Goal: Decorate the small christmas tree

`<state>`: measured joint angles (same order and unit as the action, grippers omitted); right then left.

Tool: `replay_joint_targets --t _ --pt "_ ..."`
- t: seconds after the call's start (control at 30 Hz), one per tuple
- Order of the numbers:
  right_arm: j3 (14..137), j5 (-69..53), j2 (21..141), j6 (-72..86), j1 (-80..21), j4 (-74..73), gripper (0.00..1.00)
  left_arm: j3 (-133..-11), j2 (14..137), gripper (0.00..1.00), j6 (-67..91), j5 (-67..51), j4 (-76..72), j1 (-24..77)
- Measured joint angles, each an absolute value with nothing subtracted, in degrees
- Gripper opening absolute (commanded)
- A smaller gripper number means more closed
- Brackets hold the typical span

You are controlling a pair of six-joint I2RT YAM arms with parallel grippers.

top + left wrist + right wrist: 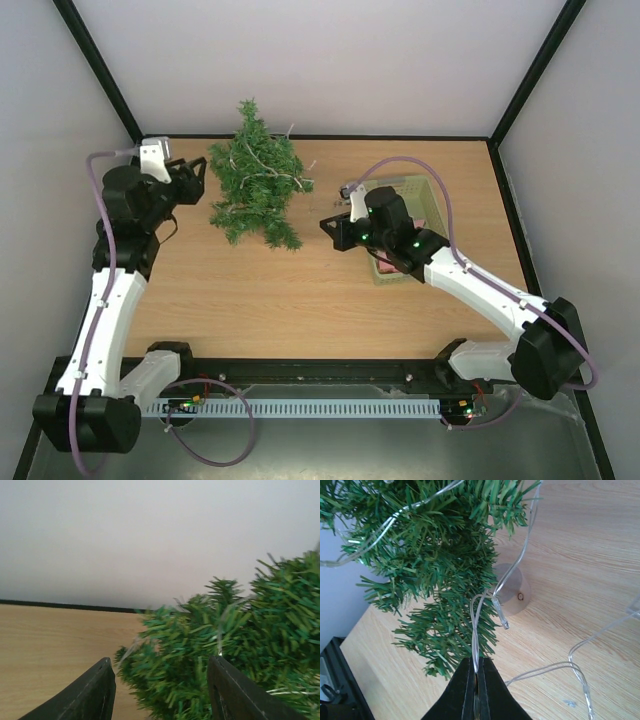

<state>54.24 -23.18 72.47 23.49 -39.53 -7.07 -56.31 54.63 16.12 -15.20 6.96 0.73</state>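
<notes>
**Partly strung, with wire left over**

Standing toward the far left of the wooden table (300, 300), the small dark green bristly christmas tree (255, 185) already wears loops of a clear thin light-string wire (475, 640); more lies slack on the wood. The right gripper (476, 664) pinches that wire, while the left gripper (160, 662) gapes empty beside the branches. The pale green plastic basket (425, 183), under the right arm, holds something reddish I cannot identify.

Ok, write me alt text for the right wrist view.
The right end effector is shut on a clear wire that loops up into the tree. The tree's round grey base sits on the table, and more wire trails off to the right.
</notes>
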Motion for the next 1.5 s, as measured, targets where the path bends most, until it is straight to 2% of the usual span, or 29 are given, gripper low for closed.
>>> replay_joint_targets --t 0.23,0.4,0.57,0.8,1.0,1.33,1.5 --pt "54.1 -26.5 72.4 26.7 -40.7 -4.3 0.02 -59.1 58.7 0.58 12.0 -29.6 0.1 3.2" --pt "53.5 -27.3 72.4 27.4 -41.4 -3.0 0.02 -68.0 63.0 0.6 7.2 -37.0 -2.0 5.1" --pt "52.9 -27.3 72.4 27.4 -41.4 -2.5 0.02 -75.5 68.7 0.6 4.8 -40.9 -3.6 5.6" --pt "52.8 -28.6 72.7 27.8 -41.4 -1.1 0.02 -79.7 77.5 0.59 2.5 -43.0 -2.0 6.9" --pt "52.8 -31.2 74.2 29.5 -42.5 0.9 0.02 -80.2 78.0 0.59 2.2 -37.9 0.0 9.1" --pt "52.2 -32.1 75.4 34.1 -46.3 5.5 0.03 -68.6 61.1 0.59 9.0 -17.5 3.4 10.3" --pt "52.7 -30.4 77.2 37.1 -48.7 6.5 0.09 -63.9 55.6 0.58 10.6 -9.5 9.5 10.4"
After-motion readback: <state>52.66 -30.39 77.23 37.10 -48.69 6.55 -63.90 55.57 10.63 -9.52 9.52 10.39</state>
